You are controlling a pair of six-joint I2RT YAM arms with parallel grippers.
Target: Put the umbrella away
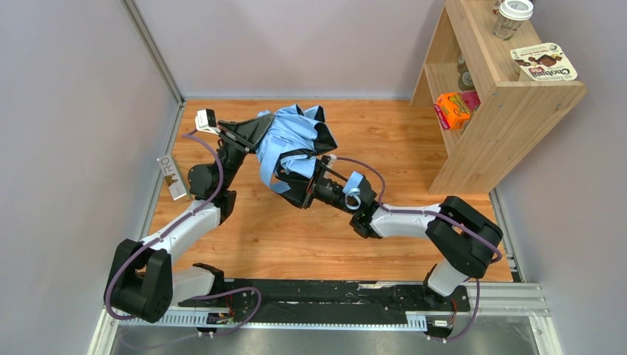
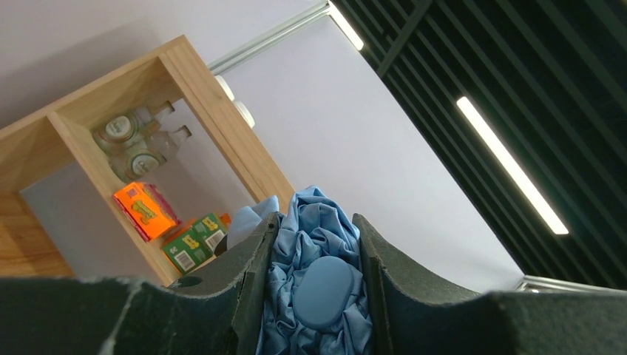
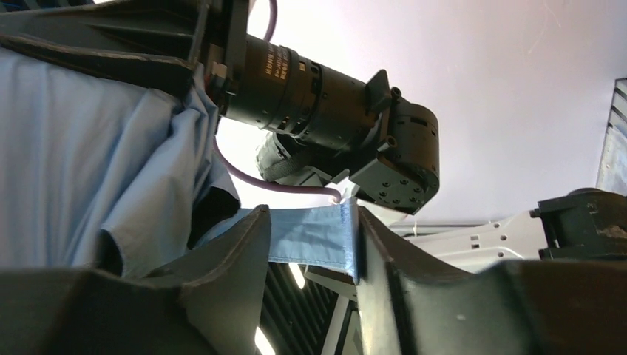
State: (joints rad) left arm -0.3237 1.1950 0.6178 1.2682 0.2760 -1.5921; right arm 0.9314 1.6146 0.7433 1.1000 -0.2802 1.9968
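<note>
- Left gripper (image 2: 316,225): fingers pressed in on bunched blue cloth and a smooth oval blue piece of the umbrella (image 1: 296,140); clamped on it.
- Right gripper (image 3: 310,222): a flat band of the same blue cloth fills the gap between its fingers; closing on the umbrella from the near right side.
- Umbrella: crumpled, dark patches among the folds, between the two grippers over the far middle of the table, left of centre.
- Table (image 1: 296,240): orange-brown wood grain.
- Walls (image 1: 74,111): pale grey on the left, far and right sides.
- Shelf unit (image 1: 510,126): light wood, far right corner.
- Orange box (image 1: 452,109): inside the shelf unit.
- Lidded cup (image 1: 512,16) and snack packet (image 1: 545,63): on top of the shelf unit.
- Bottles (image 2: 129,137): lying in an upper compartment, seen from the left wrist.
- Rail (image 1: 333,299): black, along the near edge, bearing both arm bases.
- Card (image 1: 171,177): small, at the table's left edge beside the left arm.
- Ceiling (image 2: 562,89): dark slats with strip lights.
</note>
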